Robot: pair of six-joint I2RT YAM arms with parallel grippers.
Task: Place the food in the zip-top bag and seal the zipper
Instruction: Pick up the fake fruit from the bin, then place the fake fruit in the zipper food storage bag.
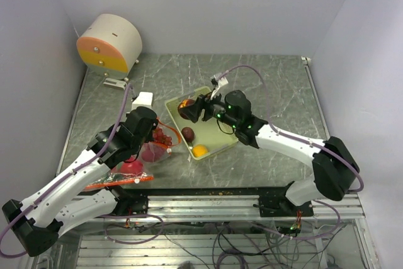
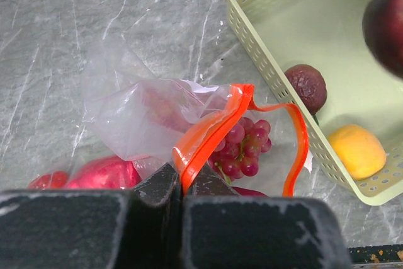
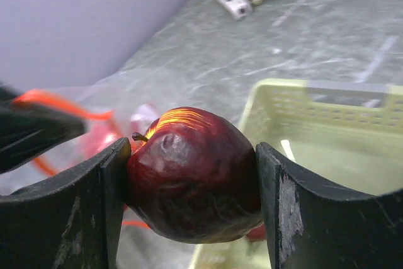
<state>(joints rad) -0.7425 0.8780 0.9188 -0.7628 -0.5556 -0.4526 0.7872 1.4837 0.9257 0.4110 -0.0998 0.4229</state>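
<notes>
My right gripper (image 3: 191, 187) is clamped on the red apple (image 3: 189, 149), one finger on each flank. It holds the apple in the air over the far-left part of the pale green tray (image 2: 252, 36) at the middle of the desk. My left gripper (image 2: 182, 184) is pinched shut on the orange zipper rim (image 2: 211, 130) of the zip-top bag (image 2: 141, 114). The bag lies toward the near-left corner of the desk, just beside the tray, with its mouth gaping toward the tray. The grape bunch (image 2: 242, 149) sits right in the mouth, and the dragon fruit (image 2: 104, 171) seems to lie further in. A dark round fruit (image 2: 306, 86) and the orange (image 2: 357, 150) wait in the tray.

To do this well, I judge I should carry the apple leftward, clear of the tray wall. I should aim between the two orange lips, not at them. The left hold should lift the upper lip so the opening stands tall. I would let go only once the apple is past the zipper. The film is limp, and a round apple dropped on the rim could roll off onto the desk.
</notes>
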